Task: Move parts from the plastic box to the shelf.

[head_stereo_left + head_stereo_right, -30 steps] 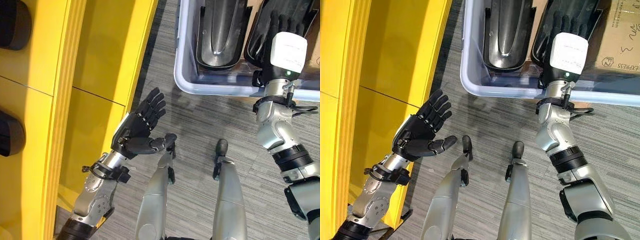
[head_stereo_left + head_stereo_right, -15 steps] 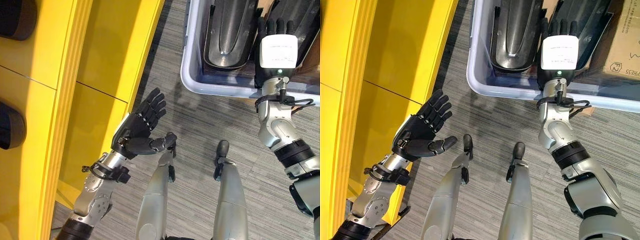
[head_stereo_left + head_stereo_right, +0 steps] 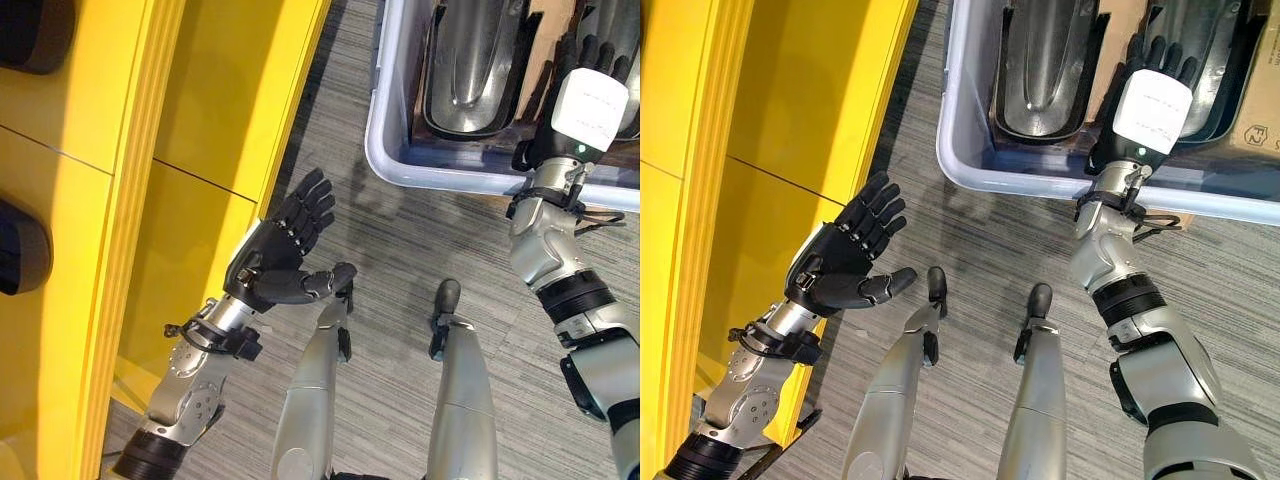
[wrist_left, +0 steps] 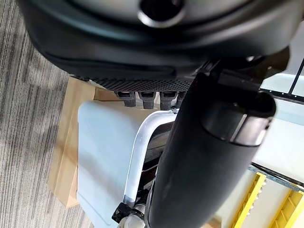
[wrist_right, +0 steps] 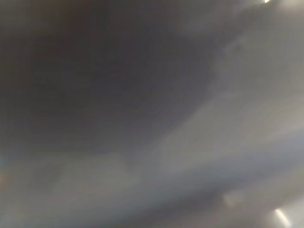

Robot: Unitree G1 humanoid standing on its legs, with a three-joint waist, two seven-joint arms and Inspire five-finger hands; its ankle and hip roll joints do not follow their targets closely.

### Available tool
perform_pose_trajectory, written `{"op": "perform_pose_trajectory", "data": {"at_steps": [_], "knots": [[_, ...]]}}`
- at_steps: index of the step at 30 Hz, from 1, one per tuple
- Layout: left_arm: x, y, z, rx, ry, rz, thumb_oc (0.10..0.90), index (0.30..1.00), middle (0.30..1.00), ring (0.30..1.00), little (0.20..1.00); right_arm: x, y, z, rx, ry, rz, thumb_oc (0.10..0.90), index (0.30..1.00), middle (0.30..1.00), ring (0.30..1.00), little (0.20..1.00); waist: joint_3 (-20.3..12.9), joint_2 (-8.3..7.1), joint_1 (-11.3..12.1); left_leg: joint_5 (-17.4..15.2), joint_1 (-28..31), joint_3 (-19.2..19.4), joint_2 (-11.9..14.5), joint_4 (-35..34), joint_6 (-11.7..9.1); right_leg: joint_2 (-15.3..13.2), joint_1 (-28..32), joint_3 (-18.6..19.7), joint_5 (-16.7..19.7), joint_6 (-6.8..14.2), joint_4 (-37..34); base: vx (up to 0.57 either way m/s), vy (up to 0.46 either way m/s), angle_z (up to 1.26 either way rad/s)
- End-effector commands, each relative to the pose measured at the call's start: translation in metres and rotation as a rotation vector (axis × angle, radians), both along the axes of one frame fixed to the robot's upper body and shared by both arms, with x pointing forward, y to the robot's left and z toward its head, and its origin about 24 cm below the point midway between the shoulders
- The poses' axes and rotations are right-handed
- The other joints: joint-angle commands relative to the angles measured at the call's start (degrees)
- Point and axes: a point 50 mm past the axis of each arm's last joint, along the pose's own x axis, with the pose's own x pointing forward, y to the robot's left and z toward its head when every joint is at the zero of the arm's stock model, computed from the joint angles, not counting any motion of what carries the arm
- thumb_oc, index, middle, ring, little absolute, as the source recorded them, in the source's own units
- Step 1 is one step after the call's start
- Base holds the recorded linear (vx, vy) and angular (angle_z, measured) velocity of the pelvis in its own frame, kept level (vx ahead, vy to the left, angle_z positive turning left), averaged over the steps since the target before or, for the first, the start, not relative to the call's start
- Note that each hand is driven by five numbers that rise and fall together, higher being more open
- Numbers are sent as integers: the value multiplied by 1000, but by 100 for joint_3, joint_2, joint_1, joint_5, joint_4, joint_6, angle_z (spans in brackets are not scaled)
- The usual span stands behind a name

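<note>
A: From the left eye, what is going on?
B: The left hand [image 3: 272,262] is hovering over the carpet beside the yellow shelf [image 3: 150,130], fingers spread and holding nothing. Dark parts [image 3: 18,262] are already sitting in the shelf's openings.

A: And from the right eye?
B: The right hand [image 3: 1145,90] is reaching into the plastic box [image 3: 970,165], lying between two black moulded parts [image 3: 1045,60] — whether its fingers are gripping one, I cannot tell.

A: The wrist views?
B: The left wrist is confirming straight fingers; the right wrist is showing only a dark blur.

A: Progress?
B: Partway, I'd judge — parts are still waiting in the box.
</note>
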Motion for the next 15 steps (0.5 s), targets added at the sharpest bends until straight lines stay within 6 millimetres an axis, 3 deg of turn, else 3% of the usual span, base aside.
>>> {"op": "perform_pose_trajectory", "data": {"at_steps": [1,4,15], "knots": [[-13,-18,28,-73,-185,-67,900,1000,1000,1000,1000,-18,-10,54,-200,-240,-70,900,1000,1000,1000,1000,-16,829,-138,-134,0,-127,-275,-251,114,401,257,-165,-807,-352,557,11,55,-12],[-14,-17,27,-95,-180,-69,900,1000,1000,1000,1000,-23,-9,55,-229,-254,-66,900,1000,1000,1000,1000,-16,868,-201,-134,50,-74,-273,-276,104,396,249,-114,-813,-360,544,1,65,-6],[-14,-16,25,-104,-177,-75,900,1000,1000,1000,1000,-18,-26,35,-54,-171,-129,900,1000,1000,1000,1000,-16,890,-240,-119,67,-50,-243,-302,83,425,200,-78,-827,-387,589,-2,5,-1]]}}
